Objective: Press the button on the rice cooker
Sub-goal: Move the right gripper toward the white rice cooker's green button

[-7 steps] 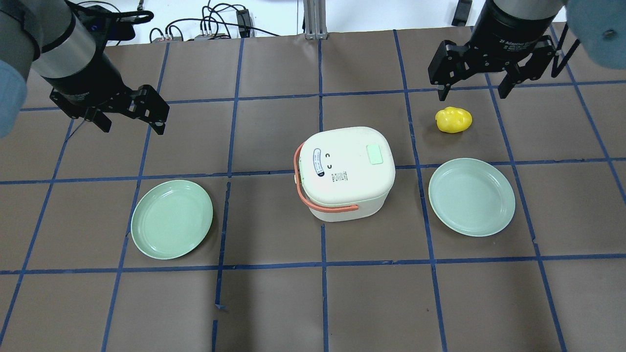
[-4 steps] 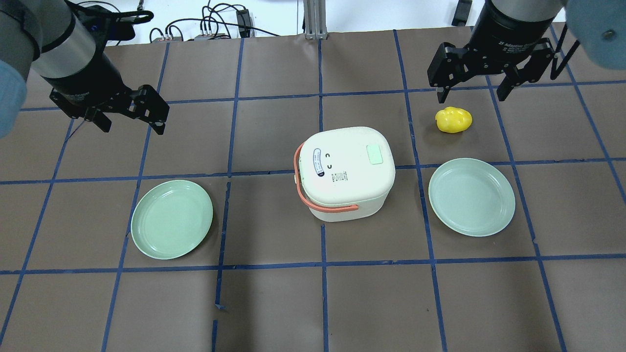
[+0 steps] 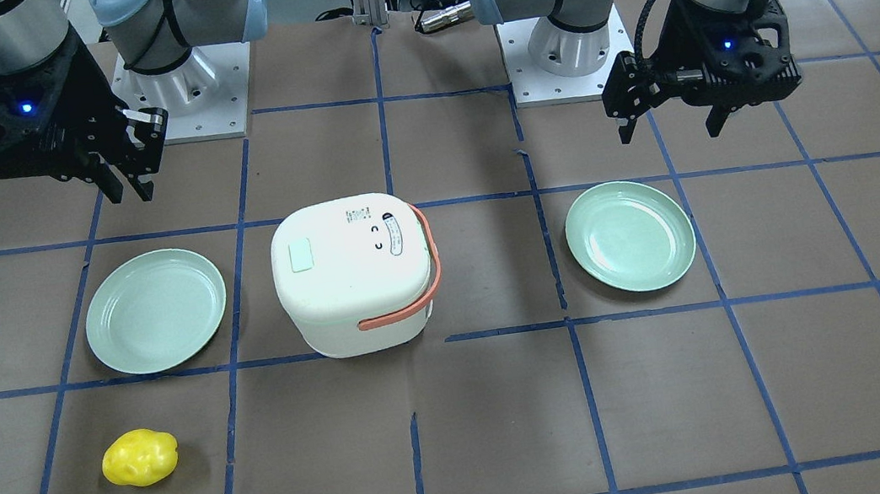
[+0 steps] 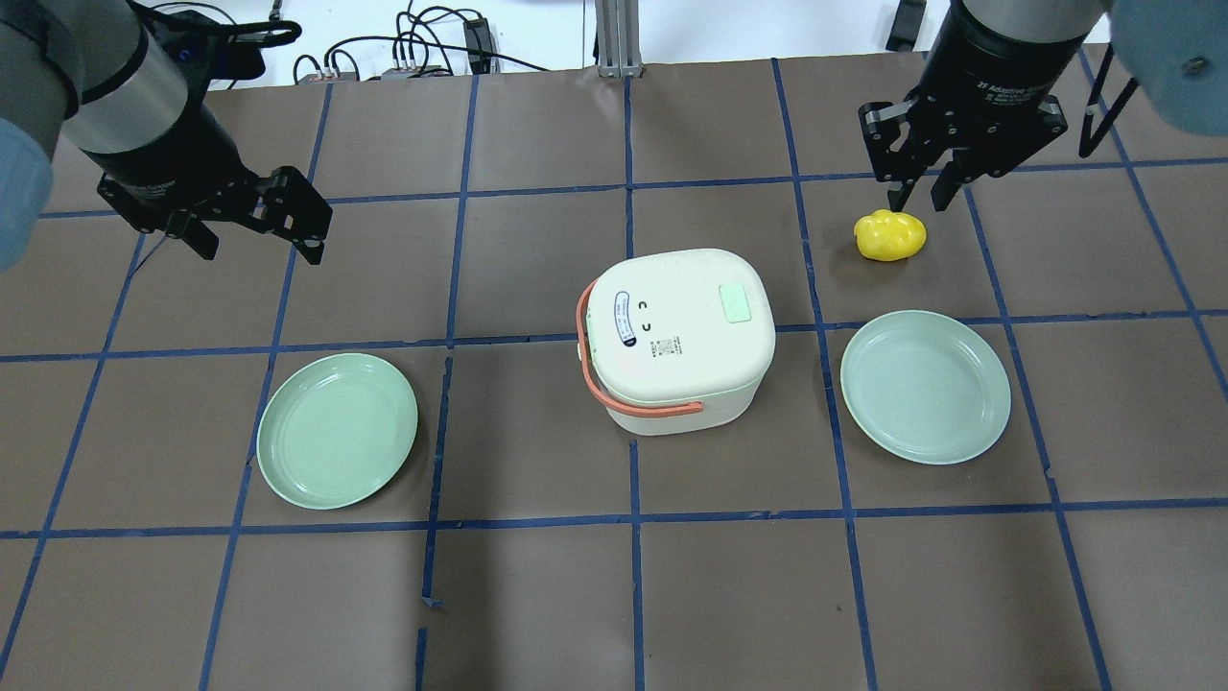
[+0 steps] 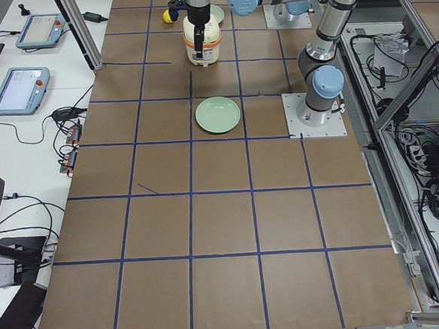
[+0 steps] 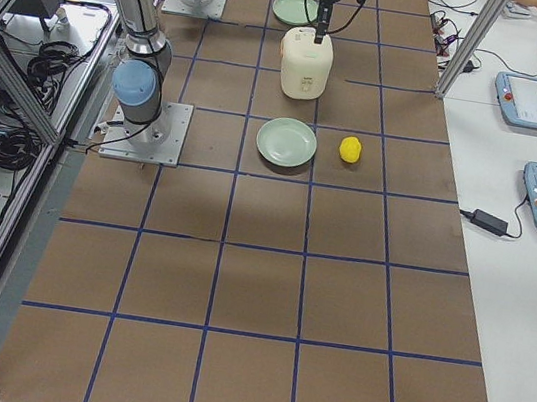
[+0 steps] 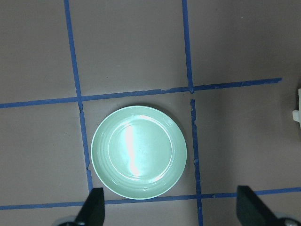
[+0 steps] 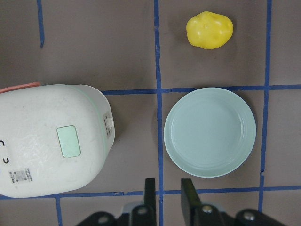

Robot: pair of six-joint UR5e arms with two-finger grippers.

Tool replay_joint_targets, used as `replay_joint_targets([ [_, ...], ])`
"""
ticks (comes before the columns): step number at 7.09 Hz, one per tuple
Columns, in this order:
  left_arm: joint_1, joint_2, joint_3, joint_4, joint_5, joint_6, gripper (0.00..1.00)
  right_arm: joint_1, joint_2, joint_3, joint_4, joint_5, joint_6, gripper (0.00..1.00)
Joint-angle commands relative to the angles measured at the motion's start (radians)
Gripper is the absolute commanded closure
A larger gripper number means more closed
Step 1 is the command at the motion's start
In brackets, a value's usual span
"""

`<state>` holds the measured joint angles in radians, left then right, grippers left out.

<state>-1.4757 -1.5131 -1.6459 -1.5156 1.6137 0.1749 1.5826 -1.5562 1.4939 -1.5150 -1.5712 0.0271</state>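
Observation:
The white rice cooker [image 4: 676, 336] with an orange handle stands mid-table, its pale green button [image 4: 737, 303] on the lid's right side. It also shows in the front view [image 3: 350, 276] and the right wrist view [image 8: 47, 141], where the button [image 8: 68, 141] is clear. My right gripper [image 4: 916, 203] hangs above the table to the cooker's right, near a green plate, its fingers drawn nearly together and empty; it also shows in the right wrist view [image 8: 168, 188]. My left gripper [image 4: 259, 252] is open and empty at the far left, well away from the cooker.
A yellow lumpy object [image 4: 890, 236] lies behind the right-hand plate. One green plate [image 4: 337, 430] lies left of the cooker, another green plate [image 4: 925, 386] right of it. Cables and a post sit at the table's back edge.
My right gripper's fingers have closed from wide open to nearly together, staying high above the table. The left arm and the cooker have not moved.

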Motion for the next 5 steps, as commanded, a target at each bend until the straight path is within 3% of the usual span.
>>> replay_joint_targets([
  [1,0.0,-0.001,0.0,0.0,0.0,0.0,0.0,0.048,0.027,-0.012,-0.016,0.072,0.016,0.9],
  [4,0.0,0.001,0.0,0.0,0.0,0.0,0.0,0.097,0.088,-0.005,-0.028,0.088,0.094,0.93],
  [5,0.0,0.001,0.0,0.0,0.0,0.0,0.0,0.143,0.1,0.041,-0.118,0.086,0.115,0.93],
])
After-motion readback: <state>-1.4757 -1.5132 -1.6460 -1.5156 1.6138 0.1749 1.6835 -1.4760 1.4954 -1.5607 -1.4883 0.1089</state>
